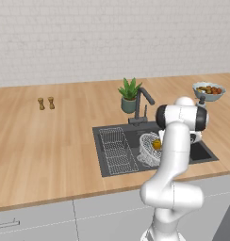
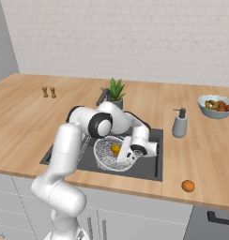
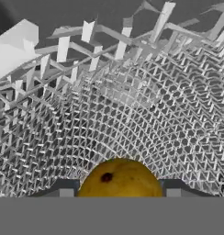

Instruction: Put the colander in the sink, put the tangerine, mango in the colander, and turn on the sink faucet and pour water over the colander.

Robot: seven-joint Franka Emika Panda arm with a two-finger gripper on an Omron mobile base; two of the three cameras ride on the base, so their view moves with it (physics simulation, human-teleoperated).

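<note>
Hand [image 3: 119, 195] astride mango [image 3: 120, 179] in colander [image 3: 146, 110]

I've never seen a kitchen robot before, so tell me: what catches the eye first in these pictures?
The white arm bends down into the dark sink, its gripper holding a yellow mango between its fingertips inside the wire-mesh colander. A lone tangerine sits on the wooden counter near the front edge, right of the sink. Behind the basin stand the dark faucet and a potted plant.

wooden counter [image 2: 201, 154], tangerine [image 2: 188, 186], fruit bowl [image 2: 216, 106]
</note>
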